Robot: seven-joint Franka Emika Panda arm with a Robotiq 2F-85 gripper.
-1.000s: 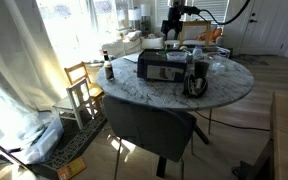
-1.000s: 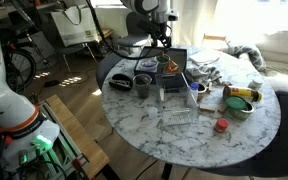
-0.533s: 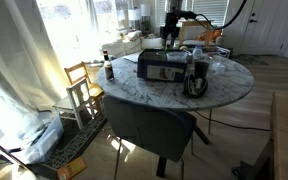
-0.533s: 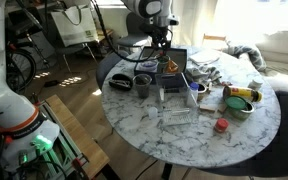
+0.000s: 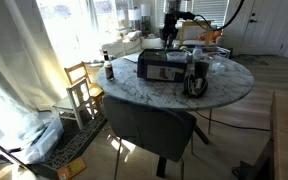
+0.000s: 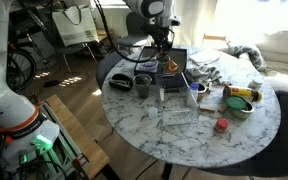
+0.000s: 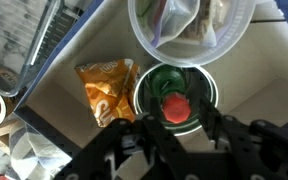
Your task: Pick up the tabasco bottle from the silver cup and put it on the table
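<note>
Claw (image 7: 177,130) fingers are being held spread apart in the wrist view, one on each side, and nothing is being gripped between them. The arm (image 5: 172,16) is being held upright over the far part of the table (image 5: 224,88), with the wrist being pointed straight down; in both exterior views the claw (image 6: 164,47) is being kept just above the clutter near the table's middle. One tabasco bottle (image 7: 176,108) is being seen from above, its red cap and green body being framed by the rim of one silver cup (image 7: 135,92), in which it is standing upright; the cap is lying between the two fingers, and whether it is being touched cannot be told. One orange snack bag (image 7: 106,92) is being shown just beside the cup, and one clear bowl (image 7: 189,30) just past it. Print on the bag can be read in part: 'Sun'. One black glasses case (image 5: 196,76) and one dark brown bottle (image 5: 109,70) are being shown on the marble top
</note>
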